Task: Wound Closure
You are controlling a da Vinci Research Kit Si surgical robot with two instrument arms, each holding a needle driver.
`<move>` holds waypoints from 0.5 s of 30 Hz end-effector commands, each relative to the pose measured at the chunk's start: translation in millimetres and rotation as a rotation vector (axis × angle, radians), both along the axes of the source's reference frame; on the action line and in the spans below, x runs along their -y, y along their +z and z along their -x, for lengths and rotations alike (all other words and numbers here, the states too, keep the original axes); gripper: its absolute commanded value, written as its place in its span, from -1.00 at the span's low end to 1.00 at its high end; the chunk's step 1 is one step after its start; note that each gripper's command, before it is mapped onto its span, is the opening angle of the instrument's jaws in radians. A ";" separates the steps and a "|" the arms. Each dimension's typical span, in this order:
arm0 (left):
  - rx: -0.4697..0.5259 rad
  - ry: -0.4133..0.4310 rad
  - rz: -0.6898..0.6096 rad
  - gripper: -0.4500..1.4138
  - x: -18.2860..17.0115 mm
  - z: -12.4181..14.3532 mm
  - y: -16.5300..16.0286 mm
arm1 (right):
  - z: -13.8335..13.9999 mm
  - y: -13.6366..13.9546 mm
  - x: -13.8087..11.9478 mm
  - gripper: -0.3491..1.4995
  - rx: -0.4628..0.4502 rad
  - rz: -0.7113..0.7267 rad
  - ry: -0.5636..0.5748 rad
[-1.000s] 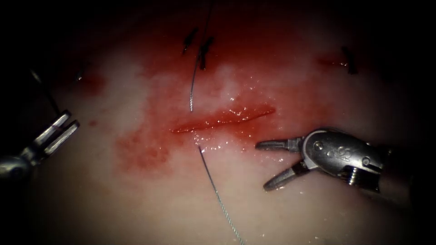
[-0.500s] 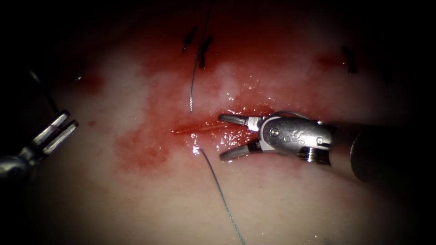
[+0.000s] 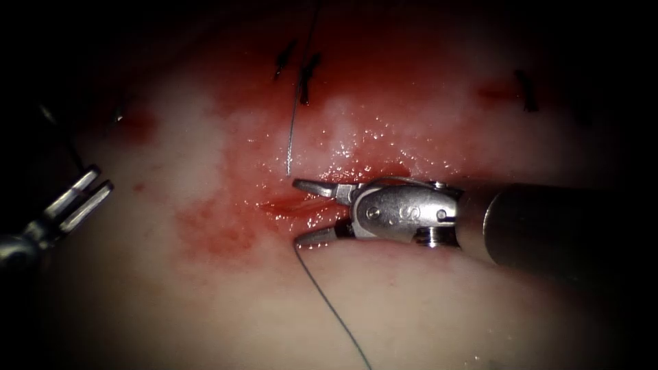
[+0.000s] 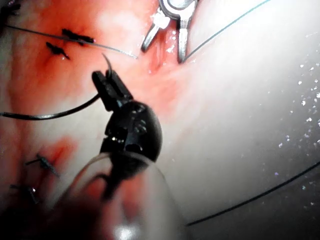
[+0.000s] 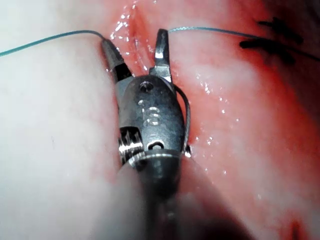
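Right tool astride the cut, needle parked left

From the tissue (image 3: 205,308) near edge, thread (image 3: 329,305) runs up to the cut (image 3: 284,204); my right tool (image 3: 297,212) spreads its empty jaws across the cut's left end, probably to reach the thread there; the left tool (image 3: 101,177) grips the needle (image 4: 106,61) near one end, outside the tissue by its left edge, I'd judge to keep it clear; stitches (image 3: 308,75) lie beyond.

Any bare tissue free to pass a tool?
Free: tissue between left end effector, shut on the needle clear of tissue, and thread below the cut. Crowded: the cut, straddled by the open, empty right end effector; stitches above.
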State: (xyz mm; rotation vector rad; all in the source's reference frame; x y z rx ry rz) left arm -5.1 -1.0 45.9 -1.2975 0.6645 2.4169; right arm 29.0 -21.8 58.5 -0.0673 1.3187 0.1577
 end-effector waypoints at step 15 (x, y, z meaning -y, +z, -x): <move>0.002 -0.001 0.001 -1.00 0.0 0.6 0.7 | -0.1 -1.8 3.7 0.89 -0.027 0.025 -0.049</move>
